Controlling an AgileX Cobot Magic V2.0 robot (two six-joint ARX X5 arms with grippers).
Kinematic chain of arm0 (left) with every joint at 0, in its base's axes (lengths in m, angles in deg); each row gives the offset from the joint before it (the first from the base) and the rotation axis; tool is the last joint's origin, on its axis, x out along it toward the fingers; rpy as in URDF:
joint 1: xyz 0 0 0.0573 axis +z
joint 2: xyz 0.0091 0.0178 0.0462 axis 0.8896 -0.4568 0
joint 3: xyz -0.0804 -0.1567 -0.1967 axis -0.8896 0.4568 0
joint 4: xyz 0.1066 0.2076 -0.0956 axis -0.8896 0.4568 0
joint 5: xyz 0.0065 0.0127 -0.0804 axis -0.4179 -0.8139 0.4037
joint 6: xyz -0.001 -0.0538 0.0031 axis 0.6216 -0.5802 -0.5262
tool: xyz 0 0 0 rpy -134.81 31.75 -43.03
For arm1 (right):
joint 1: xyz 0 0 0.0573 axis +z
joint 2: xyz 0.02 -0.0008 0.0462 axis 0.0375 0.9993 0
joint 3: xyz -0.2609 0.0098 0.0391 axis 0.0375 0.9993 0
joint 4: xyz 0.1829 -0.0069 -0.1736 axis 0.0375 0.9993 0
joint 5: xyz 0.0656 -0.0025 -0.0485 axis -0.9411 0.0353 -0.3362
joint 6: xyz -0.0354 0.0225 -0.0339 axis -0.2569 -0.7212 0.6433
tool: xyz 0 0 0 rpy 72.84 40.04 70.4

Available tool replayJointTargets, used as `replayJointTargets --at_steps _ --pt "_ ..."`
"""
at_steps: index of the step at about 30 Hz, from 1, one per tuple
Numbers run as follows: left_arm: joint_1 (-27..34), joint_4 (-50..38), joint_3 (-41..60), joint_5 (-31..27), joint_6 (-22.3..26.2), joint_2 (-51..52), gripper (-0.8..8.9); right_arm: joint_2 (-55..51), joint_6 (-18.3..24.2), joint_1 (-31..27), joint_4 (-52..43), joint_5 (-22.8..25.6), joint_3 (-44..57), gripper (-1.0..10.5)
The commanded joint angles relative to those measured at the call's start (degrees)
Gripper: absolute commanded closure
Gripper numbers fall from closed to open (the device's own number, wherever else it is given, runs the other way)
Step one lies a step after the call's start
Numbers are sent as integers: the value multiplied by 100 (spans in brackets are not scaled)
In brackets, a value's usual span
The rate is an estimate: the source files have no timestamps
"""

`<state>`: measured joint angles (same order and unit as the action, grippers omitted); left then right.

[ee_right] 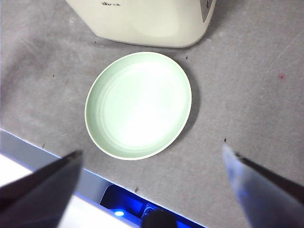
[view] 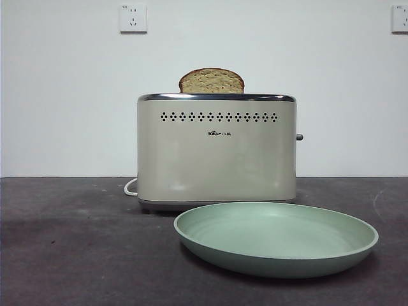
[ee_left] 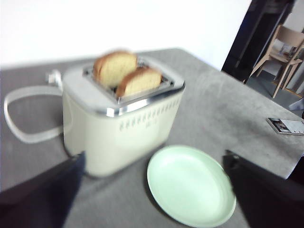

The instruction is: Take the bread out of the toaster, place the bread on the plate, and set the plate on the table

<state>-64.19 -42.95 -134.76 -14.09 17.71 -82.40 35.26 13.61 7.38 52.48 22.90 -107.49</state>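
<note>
We see the bread [ee_left: 114, 67] standing upright in a slot of the toaster [view: 217, 150], beside a second slice [ee_left: 138, 80]; the plate [view: 275, 237] lies empty on the counter [view: 70, 248] just in front of the toaster. Our left tool [ee_left: 152, 190] hangs above the counter, jaws spread wide, near toaster and plate; our right tool [ee_right: 152, 183] hovers over the plate, jaws likewise apart, gripping nothing.

The cream toaster [view: 217, 150] stands upright on the grey table [view: 70, 248] with the bread [view: 211, 81] upright in its slot, and the empty pale-green plate [view: 276, 237] lies flat just in front, right.
</note>
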Motion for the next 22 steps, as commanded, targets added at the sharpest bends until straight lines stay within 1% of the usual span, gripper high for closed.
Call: replayJointTargets --at_steps 1,6,10,13,14,19,22 --pt "-168 -59 -313 22 459 -350 216 26 -42 13 -17 -9 -2 318" --pt "-636 -186 -1095 -24 951 -1379 216 74 -39 13 -17 -9 -2 318" --pt "-1051 -717 -1574 -28 1095 -2251 216 94 -39 13 -20 -9 -2 318" --pt "-1375 -1128 -1891 -76 1110 -2927 216 94 -37 13 -20 -9 -2 318" --pt "-1471 -1259 -1969 -120 1145 -3123 216 94 -37 13 -20 -7 -2 318" --pt "-1923 -1707 -2376 -557 1707 -4203 216 92 -39 13 -17 -7 -2 319" --pt "-2092 -1893 -2540 -669 1836 -4756 217 94 -39 13 -17 -7 -2 319"
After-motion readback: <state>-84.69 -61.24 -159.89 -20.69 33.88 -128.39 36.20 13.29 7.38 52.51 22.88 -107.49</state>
